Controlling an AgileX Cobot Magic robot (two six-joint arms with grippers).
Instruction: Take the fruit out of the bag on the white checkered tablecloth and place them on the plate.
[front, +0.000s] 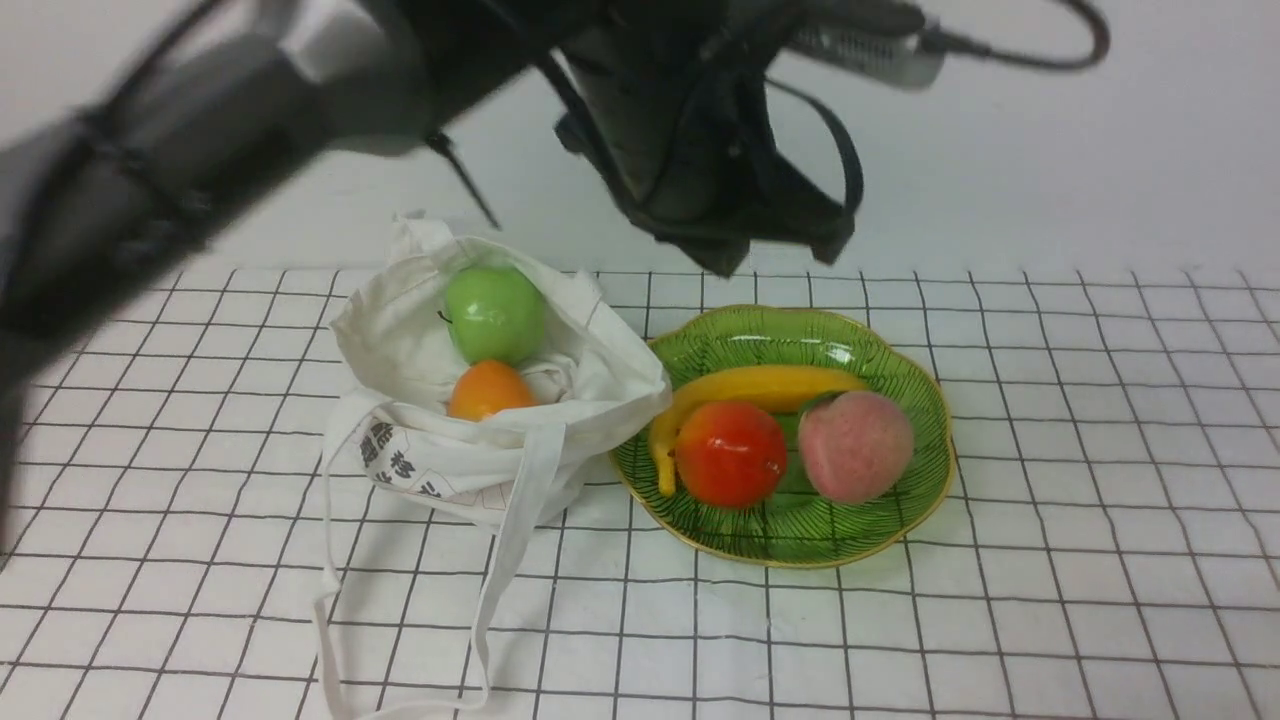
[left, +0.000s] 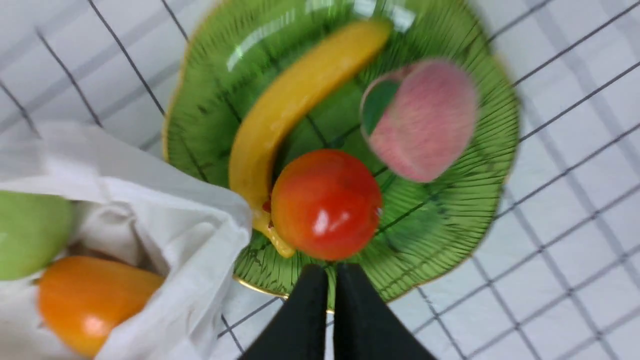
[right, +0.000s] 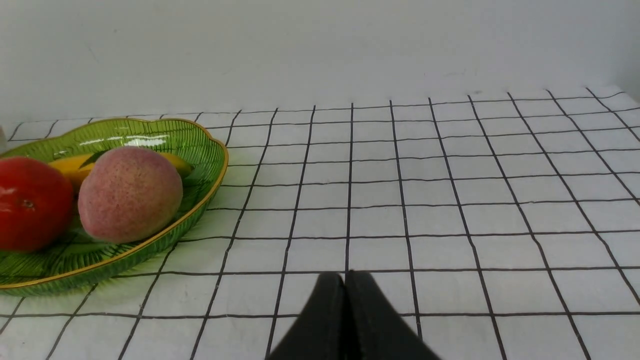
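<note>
On the white checkered tablecloth (front: 1050, 600) the white bag (front: 420, 345) lies open. Inside it are a green apple (front: 494, 313) and a smaller orange fruit (front: 489, 390). The green plate (front: 800, 335) to its right holds the red-orange fruit (front: 731, 453). My left gripper (left: 330, 272) hangs above the plate, shut and empty, with its tips well above the red-orange fruit (left: 326, 202). The wrist view also shows the bag (left: 165, 205), the apple (left: 30, 235) and the orange fruit (left: 90, 300). My right gripper (right: 345, 280) is shut and empty, well above the cloth to the right of the plate (right: 210, 165).
A yellow banana (front: 760, 388) and a fuzzy pink peach (front: 855, 445) also lie on the plate. The bag's long straps (front: 505, 560) trail towards the front edge. A white wall stands behind the table. My left arm (front: 200, 130) crosses the top of the front view.
</note>
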